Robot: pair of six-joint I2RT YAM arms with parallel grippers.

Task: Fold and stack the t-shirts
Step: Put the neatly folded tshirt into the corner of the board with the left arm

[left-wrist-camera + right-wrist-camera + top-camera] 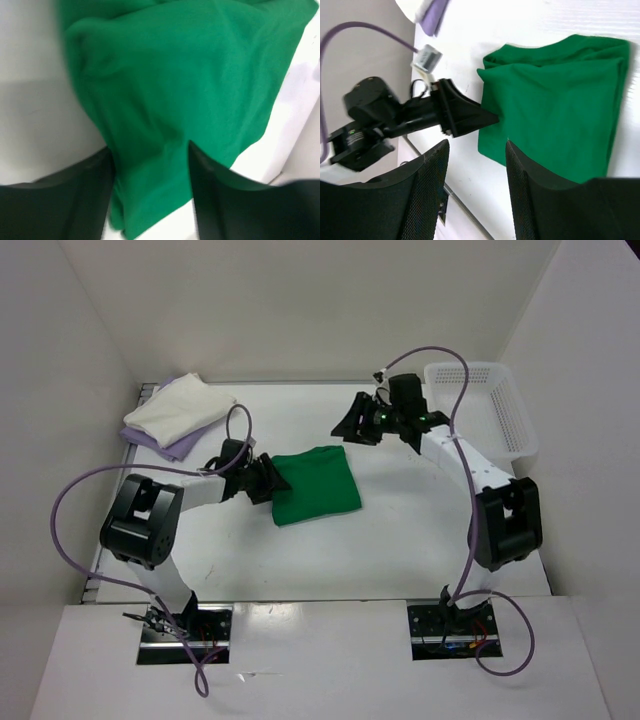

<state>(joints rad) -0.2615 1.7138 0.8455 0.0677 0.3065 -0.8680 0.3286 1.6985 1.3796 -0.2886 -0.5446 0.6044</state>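
The bright green t-shirt (316, 485) lies folded on the middle of the table. My left gripper (268, 480) is low at its left edge. In the left wrist view the gripper (150, 147) is open, with the green cloth (175, 75) running between its fingers. My right gripper (358, 420) hangs open and empty above the table, beyond the shirt's far right corner. Its wrist view looks down on the green shirt (555, 100) and the left gripper (492, 119). The white t-shirt (180, 408) lies folded on the lavender t-shirt (175, 447) at the far left.
A white mesh basket (523, 430) stands at the far right of the table. White walls close in the table on the left, back and right. Purple cables loop above both arms.
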